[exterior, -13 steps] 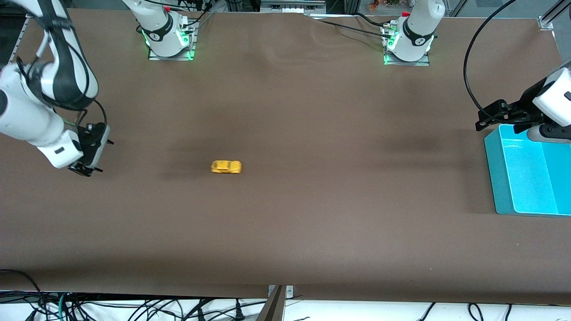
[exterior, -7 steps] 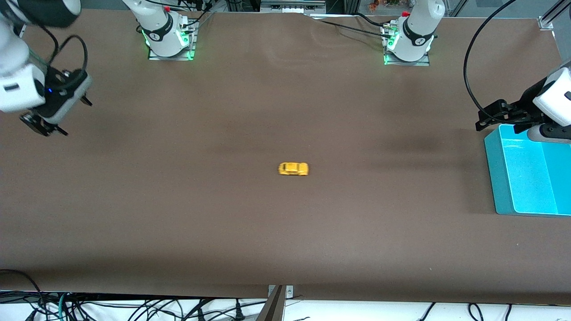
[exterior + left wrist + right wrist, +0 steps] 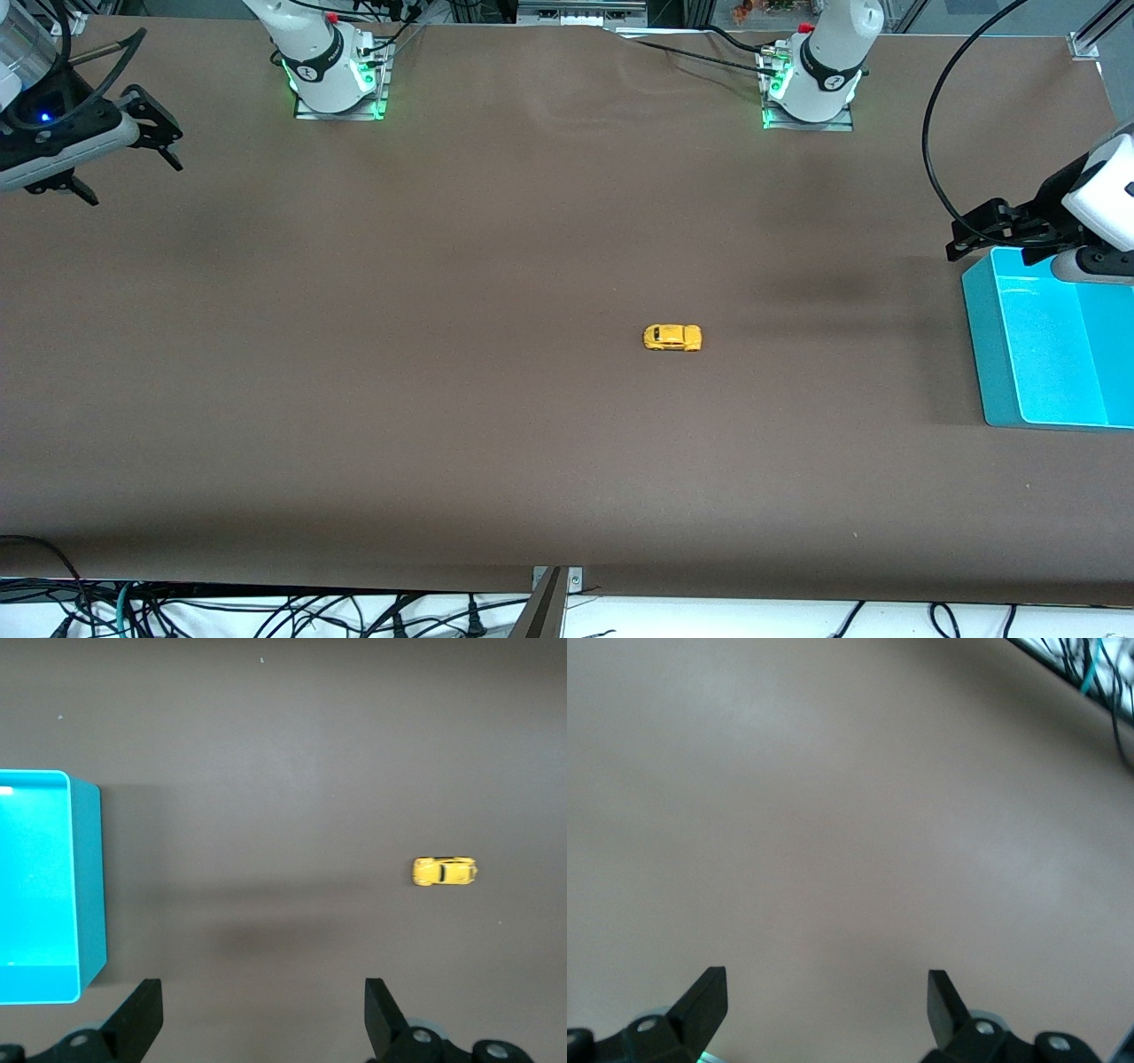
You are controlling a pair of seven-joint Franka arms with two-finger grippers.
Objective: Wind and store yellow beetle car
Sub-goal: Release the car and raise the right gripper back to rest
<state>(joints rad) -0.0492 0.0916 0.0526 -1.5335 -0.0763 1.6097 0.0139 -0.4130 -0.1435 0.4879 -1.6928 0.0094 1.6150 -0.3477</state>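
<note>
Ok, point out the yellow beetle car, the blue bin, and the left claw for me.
yellow beetle car [image 3: 672, 338], front view, on its roof.
blue bin [image 3: 978, 337], front view, on its outer wall facing the car.
left claw [image 3: 974, 232], front view, midway between its open fingertips, over the table beside the bin.

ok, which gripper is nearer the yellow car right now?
Left. The left gripper hangs open by the teal bin at its end of the table, the yellow beetle car on the bare table mid-way. The right gripper is open and raised at its own end, farther off.
</note>
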